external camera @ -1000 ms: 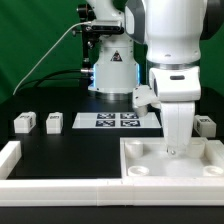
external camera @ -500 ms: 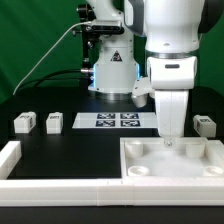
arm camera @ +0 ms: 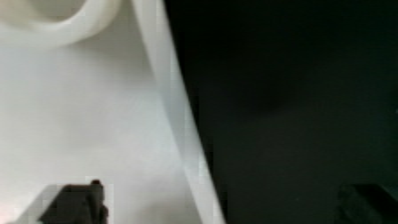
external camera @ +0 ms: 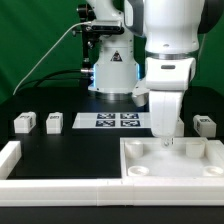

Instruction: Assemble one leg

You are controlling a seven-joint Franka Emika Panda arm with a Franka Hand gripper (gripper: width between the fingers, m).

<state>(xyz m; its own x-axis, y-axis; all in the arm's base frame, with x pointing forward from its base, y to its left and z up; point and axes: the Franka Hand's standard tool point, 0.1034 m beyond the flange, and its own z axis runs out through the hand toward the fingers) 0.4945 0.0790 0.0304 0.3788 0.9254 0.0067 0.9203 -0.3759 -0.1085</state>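
Four legs show in the exterior view: two small white tagged blocks at the left (external camera: 22, 122) (external camera: 54, 122) and two at the right (external camera: 205, 125), one partly hidden behind the gripper. All lie on the black table. My gripper (external camera: 167, 139) points down over the far edge of the large white tabletop (external camera: 150, 170), away from every leg. In the wrist view the gripper (arm camera: 222, 205) is open and empty. One dark finger (arm camera: 71, 203) is over the white tabletop (arm camera: 71, 110), the other (arm camera: 374, 203) over black table. A round corner socket (arm camera: 54, 18) shows.
The marker board (external camera: 118, 120) lies behind the tabletop at centre. A low white L-shaped wall (external camera: 12, 156) runs along the front and the exterior view's left. The robot's base (external camera: 112, 70) stands at the back.
The arm has risen slightly and the wrist has turned. The gripper remains over the tabletop's far edge. The legs have not moved.
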